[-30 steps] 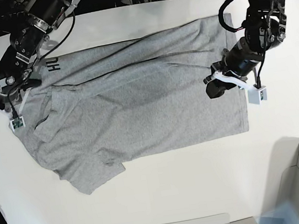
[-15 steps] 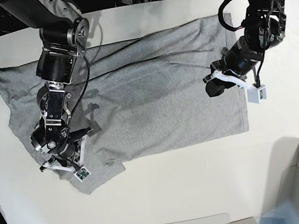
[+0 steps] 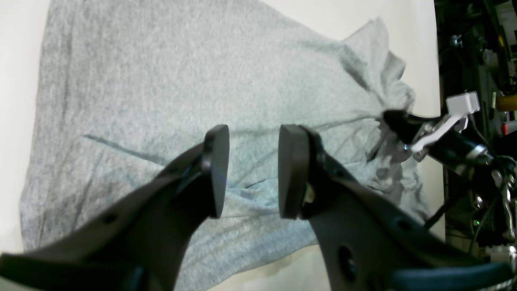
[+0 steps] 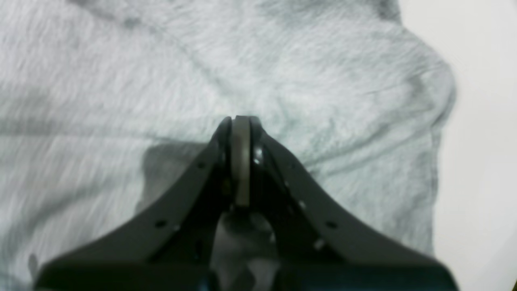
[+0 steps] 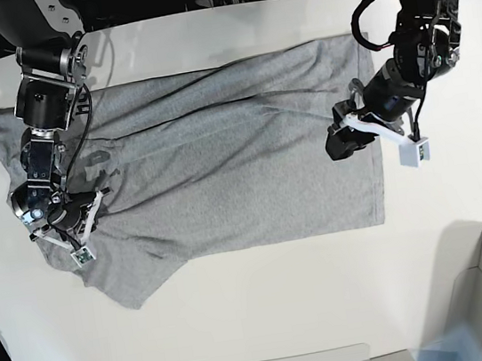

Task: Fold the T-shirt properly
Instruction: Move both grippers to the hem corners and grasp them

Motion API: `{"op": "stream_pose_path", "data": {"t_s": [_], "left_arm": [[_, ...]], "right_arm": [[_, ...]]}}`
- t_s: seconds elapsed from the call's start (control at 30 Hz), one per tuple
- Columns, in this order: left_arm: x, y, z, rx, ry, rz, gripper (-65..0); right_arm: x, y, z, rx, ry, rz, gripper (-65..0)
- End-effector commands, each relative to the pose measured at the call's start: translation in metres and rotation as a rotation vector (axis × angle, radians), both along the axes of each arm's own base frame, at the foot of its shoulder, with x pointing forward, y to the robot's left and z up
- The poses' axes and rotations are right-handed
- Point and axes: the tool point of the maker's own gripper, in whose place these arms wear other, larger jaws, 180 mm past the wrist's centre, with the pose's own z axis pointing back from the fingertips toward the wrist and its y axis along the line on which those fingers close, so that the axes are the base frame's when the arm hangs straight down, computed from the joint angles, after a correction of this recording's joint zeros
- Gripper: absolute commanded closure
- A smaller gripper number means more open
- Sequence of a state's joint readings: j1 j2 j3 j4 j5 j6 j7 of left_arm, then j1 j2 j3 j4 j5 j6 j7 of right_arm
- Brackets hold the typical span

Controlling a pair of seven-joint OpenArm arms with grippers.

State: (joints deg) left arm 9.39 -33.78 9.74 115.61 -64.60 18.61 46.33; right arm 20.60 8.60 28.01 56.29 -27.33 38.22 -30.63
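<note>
Right gripper (image 5: 48,216) moved down to the shirt's (image 5: 231,173) sleeve side, fingers pressed together, nothing pinched. Left gripper (image 3: 252,173) spread above the cloth. Shirt flat on bench (image 5: 285,300), unfolded.

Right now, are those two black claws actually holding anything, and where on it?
The left tool is open above the T-shirt, holding nothing. The right tool is shut at the sleeve end; whether it pinches cloth cannot be told.
</note>
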Motion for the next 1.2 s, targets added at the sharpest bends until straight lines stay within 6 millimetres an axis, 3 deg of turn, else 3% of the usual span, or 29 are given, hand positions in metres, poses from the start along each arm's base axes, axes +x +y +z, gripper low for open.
{"op": "stream_pose_path", "data": {"t_s": [0.0, 0.03, 0.23, 0.33, 0.43, 0.5, 0.67, 0.77, 0.9, 1.03, 1.17], "left_arm": [[0.005, 0.0, 0.01, 0.001, -0.036, -0.006, -21.0], [0.005, 0.0, 0.011, 0.001, -0.037, -0.006, -21.0], [0.005, 0.0, 0.01, 0.001, -0.036, -0.006, -21.0], [0.005, 0.0, 0.01, -0.001, -0.036, -0.006, -21.0], [0.007, 0.0, 0.012, -0.002, -0.041, -0.004, -21.3], [0.023, -0.001, 0.028, -0.003, -0.095, -0.007, -21.4], [0.075, 0.02, 0.037, 0.005, -0.094, 0.038, -27.2], [0.112, 0.047, 0.025, 0.01, -0.053, 0.131, -30.9], [0.151, 0.064, 0.007, 0.149, -0.013, 0.146, -34.4], [0.176, 0.078, -0.006, 0.306, -0.055, 0.066, -35.0], [0.195, 0.102, -0.039, 0.444, -0.023, 0.063, -35.0]], "right_arm": [[-0.032, -0.018, -0.016, -0.081, 0.121, -0.006, 0.0], [-0.041, -0.024, -0.014, -0.107, 0.121, -0.019, 0.0], [-0.085, -0.013, -0.008, -0.178, 0.108, -0.019, 0.0], [-0.076, -0.014, 0.009, -0.197, 0.057, -0.026, 0.0], [-0.052, -0.016, 0.043, -0.222, -0.04, -0.034, 0.0], [-0.04, -0.021, 0.061, -0.243, -0.081, -0.047, 0.0], [-0.017, -0.041, 0.093, -0.289, -0.125, -0.074, -17.6], [-0.002, -0.055, 0.104, -0.295, -0.137, -0.091, -24.6], [0.013, -0.077, 0.104, -0.286, -0.097, -0.112, -26.0], [0.022, -0.089, 0.107, -0.28, -0.083, -0.127, -26.1], [0.033, -0.103, 0.111, -0.263, -0.064, -0.144, -26.1]]}}
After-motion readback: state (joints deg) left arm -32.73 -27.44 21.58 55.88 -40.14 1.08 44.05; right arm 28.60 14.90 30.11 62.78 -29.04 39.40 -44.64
